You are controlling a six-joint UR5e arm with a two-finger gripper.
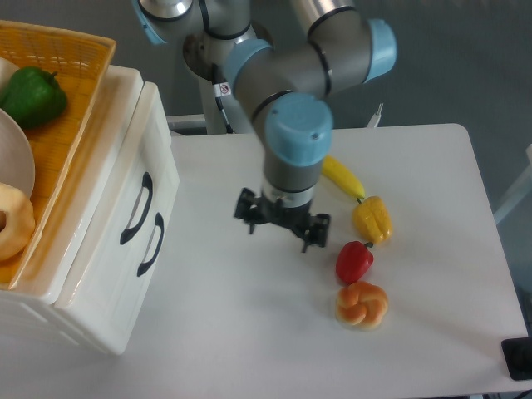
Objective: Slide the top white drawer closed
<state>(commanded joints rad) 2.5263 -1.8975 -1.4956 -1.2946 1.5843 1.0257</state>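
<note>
Now the pincer [281, 223] hangs spread apart, empty, well away from the top white drawer [100, 199].

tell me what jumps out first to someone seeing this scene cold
The big grey and blue arm dominates the middle, its gripper hanging with fingers spread over the bare white table. To its right runs a bright line of food: a banana, yellow pepper, red pepper and a bun. On the left stands the white drawer unit, the top white drawer with its black handle.

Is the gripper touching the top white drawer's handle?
No. The gripper hangs over the table, well clear of the top white drawer, beside the red pepper.
</note>
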